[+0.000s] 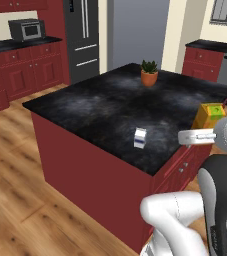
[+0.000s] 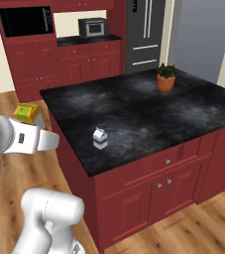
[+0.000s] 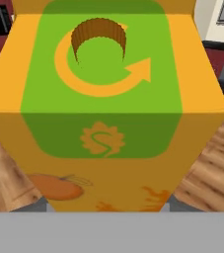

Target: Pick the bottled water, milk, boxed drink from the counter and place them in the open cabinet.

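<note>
The boxed drink (image 3: 106, 108) is seen closest of all, pressed up against the hand camera, its green top and orange-yellow sides taking up most of that view. The pincer (image 3: 103, 207) is clamped on it: two small dark tips (image 3: 165, 206) are just made out at the box's lower corners, though most of each finger is covered by the box. In the base views the box (image 1: 209, 116) is held in the air off the surface's near edge, above the wooden floor (image 2: 15, 163) and not resting on anything. The arm (image 1: 220, 135) is stretched roughly level at about surface height, the white forearm (image 2: 27, 140) reaching out to the box (image 2: 27, 114); the pincer's white body is seen right at the box in both base views.

The milk (image 1: 140, 137) stands upright on the black surface (image 1: 105, 107), near the near edge and well apart from the box. Around it (image 2: 100, 138) the surface is bare on every side. Further back, a potted plant (image 1: 149, 73) is set near the far edge. Beyond the island, open floor, red base cabinets (image 2: 84, 64), a microwave (image 1: 27, 30) and a dark refrigerator (image 2: 146, 30) are seen along the far wall.
</note>
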